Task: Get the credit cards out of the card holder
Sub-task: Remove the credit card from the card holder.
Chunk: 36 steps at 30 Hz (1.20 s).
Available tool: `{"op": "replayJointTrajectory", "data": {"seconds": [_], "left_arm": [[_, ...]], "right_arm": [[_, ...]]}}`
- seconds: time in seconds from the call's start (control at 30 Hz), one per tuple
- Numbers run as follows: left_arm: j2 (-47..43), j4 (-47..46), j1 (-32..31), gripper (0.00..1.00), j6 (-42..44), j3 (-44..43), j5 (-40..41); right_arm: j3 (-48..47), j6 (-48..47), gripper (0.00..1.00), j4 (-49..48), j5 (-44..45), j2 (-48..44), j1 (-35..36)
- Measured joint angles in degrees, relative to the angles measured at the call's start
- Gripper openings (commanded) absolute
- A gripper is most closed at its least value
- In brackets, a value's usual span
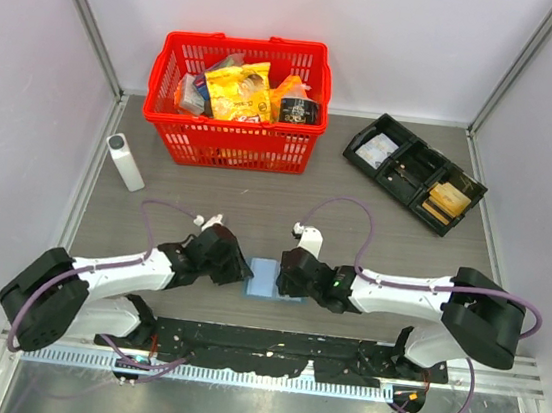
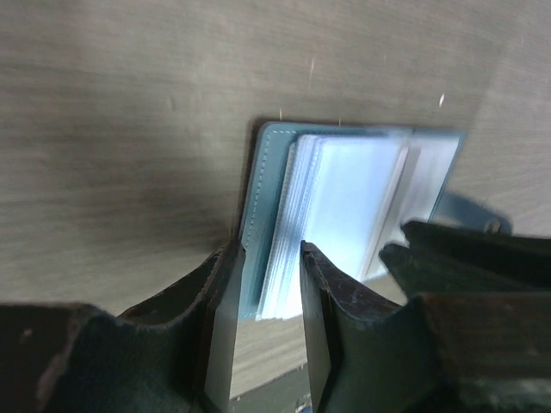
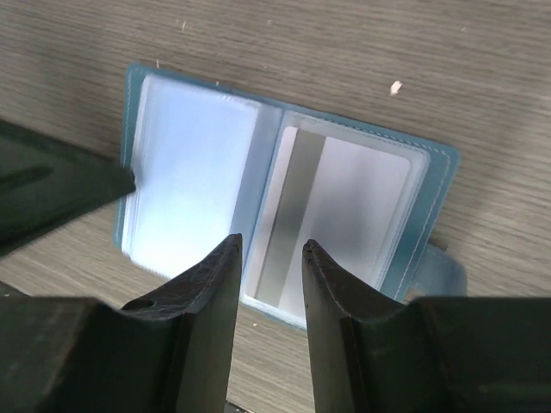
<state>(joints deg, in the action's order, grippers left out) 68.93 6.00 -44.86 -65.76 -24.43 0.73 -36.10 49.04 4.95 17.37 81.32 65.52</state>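
The card holder [image 1: 265, 278] is laid open on the grey surface [image 1: 257, 199], near the front edge and midway between the two arms. Its blue cover faces down and its clear sleeves face up. The left claw [image 2: 271, 258] is placed astride the holder's left side, so that the stitched cover edge and the stack of sleeves are enclosed between its narrowed fingers [image 2: 225, 318]. Whether they are actually pressed cannot be told, as that view is blurred. The right claw [image 3: 269, 249] is set over the holder's near edge, close to the fold, with its fingers spread partway and nothing pinched between them. One credit card [image 3: 344, 206], pale with a grey stripe, is seen inside the sleeve on the right half of the holder. At the back of the surface a red basket [image 1: 233, 131] filled with packets is placed. To its right a black compartment tray [image 1: 401, 177] is set at an angle, with a tan stack held in one compartment. A white upright container [image 1: 125, 161] is stood by the left wall.
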Motion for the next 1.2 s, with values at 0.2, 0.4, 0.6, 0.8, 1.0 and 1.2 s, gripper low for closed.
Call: {"op": "replayJointTrajectory", "data": {"seconds": [0.2, 0.4, 0.6, 0.8, 1.0, 1.2], "left_arm": [[-4.9, -0.1, -6.3, 0.35, -5.9, 3.6, 1.4], [-10.8, 4.6, -8.5, 0.36, -7.8, 3.5, 4.5], [-13.8, 10.7, -8.5, 0.37, -6.5, -2.3, 8.0], [-5.4, 10.6, -9.1, 0.36, -2.8, -11.2, 7.1], [6.2, 10.2, -10.9, 0.24, 1.1, -15.6, 5.3], [10.0, 12.3, -12.3, 0.22, 3.6, -15.8, 6.5]], "right_arm": [[-1.9, -3.4, 0.4, 3.1, 2.9, 0.3, -0.2], [-3.7, -6.7, 0.4, 4.5, 3.7, 2.2, -0.2], [-3.8, -7.2, 0.43, 5.9, 4.5, -0.3, -0.5], [-3.2, -5.6, 0.43, 6.2, 4.9, -3.1, -2.4], [-1.3, -4.3, 0.43, 7.5, 4.9, -3.1, -4.2], [-0.5, -3.9, 0.43, 7.5, 4.3, -3.1, -5.2]]}}
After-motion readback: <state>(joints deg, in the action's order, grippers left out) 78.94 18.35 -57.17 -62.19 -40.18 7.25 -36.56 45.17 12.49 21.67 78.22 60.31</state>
